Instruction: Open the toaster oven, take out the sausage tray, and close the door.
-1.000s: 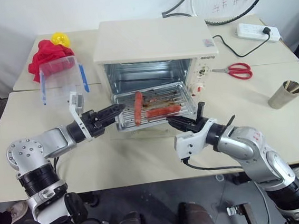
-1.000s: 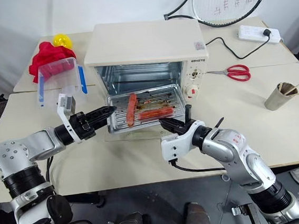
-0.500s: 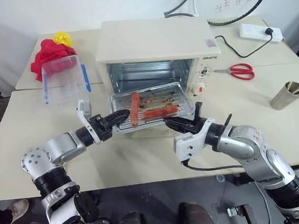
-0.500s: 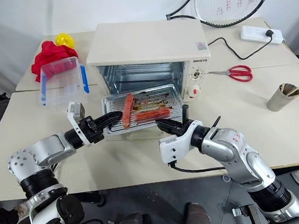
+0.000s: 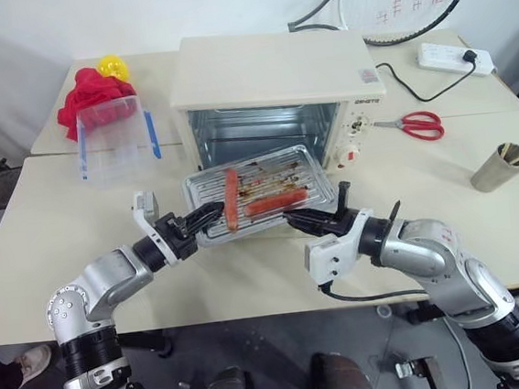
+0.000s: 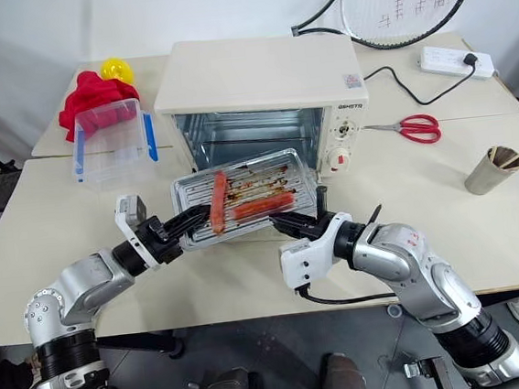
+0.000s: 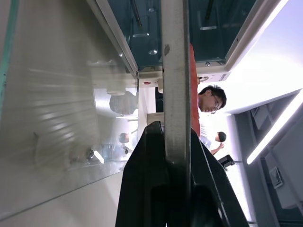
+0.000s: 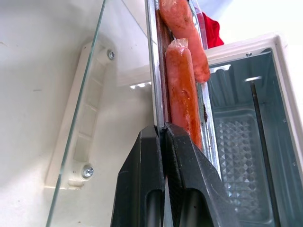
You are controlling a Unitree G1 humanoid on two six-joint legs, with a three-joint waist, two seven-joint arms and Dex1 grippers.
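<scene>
Nearest us, our two pincers carry the sausage tray (image 5: 257,190) between them above the lowered door (image 8: 61,118). The left pincer (image 5: 208,215) is clamped on the tray's near left rim, its black fingers (image 7: 151,189) squeezed on the metal edge in the left wrist view. The right pincer (image 5: 300,219) is pinched on the near right rim, fingers (image 8: 182,156) closed around the thin lip just below two red-orange sausages (image 8: 182,90).

We judge the task about halfway through. The toaster oven (image 5: 272,87) stands open on the desk (image 5: 483,228), its glass door folded down flat, handle toward us. The tray is lifted off the rack and tilted slightly, its near edge out over the door and its far edge just in front of the oven's mouth, so the withdrawal looks nearly complete. Two sausages lie on it, one lengthwise at the left.

Still ahead, in our reading: bring the tray fully clear, set it on bare desk, release both grips, then swing the door up and shut.

Beyond, a clear plastic box (image 5: 112,140) sits left of the oven and red scissors (image 5: 415,123) to its right.
</scene>
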